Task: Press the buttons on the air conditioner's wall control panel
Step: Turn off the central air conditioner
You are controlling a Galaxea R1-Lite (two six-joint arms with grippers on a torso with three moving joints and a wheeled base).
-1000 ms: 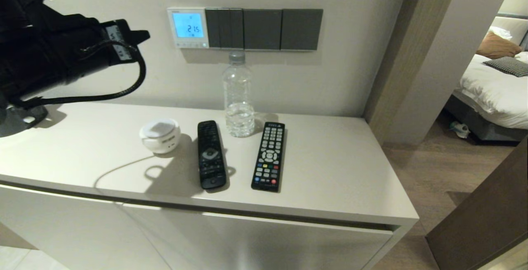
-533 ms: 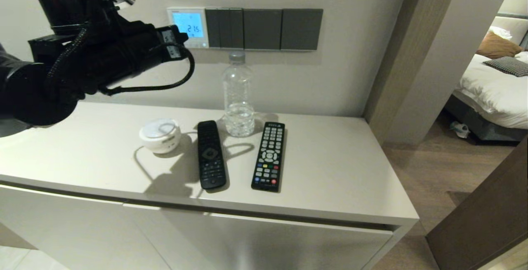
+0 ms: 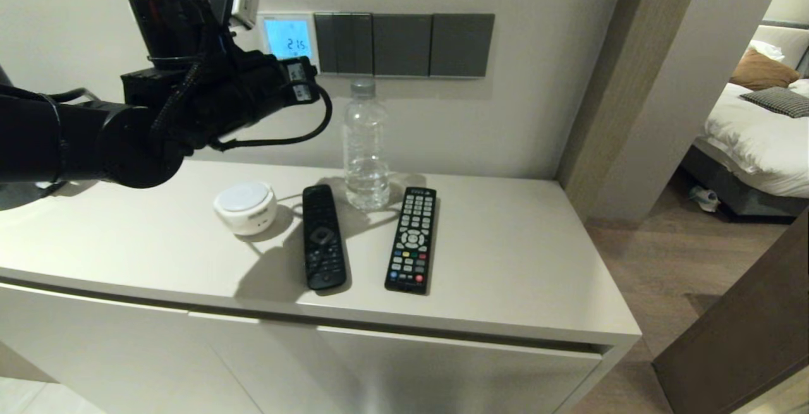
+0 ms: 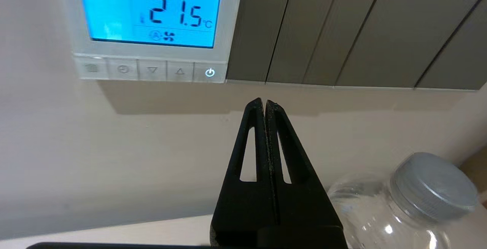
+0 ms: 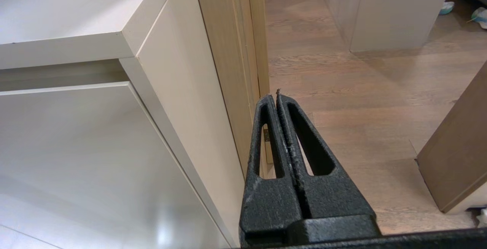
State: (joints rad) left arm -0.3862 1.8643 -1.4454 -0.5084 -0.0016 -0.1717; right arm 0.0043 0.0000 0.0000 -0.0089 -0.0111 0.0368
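left gripper (image 4: 264,102) clenched, holding nothing, raised before the wall just below the panel (image 4: 150,28). buttons (image 4: 152,70) sit above and to one side of its tips, apart; power key nearest. bottle (image 4: 399,207) close beside. right gripper (image 5: 277,94) clenched, parked low by the cabinet (image 5: 114,47).

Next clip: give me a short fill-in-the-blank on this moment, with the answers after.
1. The panel screen reads ____ degrees.
2. The left gripper fingers are ____.
3. Among the buttons, the one at the end nearest the dark switch plates carries a ____ symbol.
4. The bottle stands between two ____.

Answers: 21.5; shut; power; remotes
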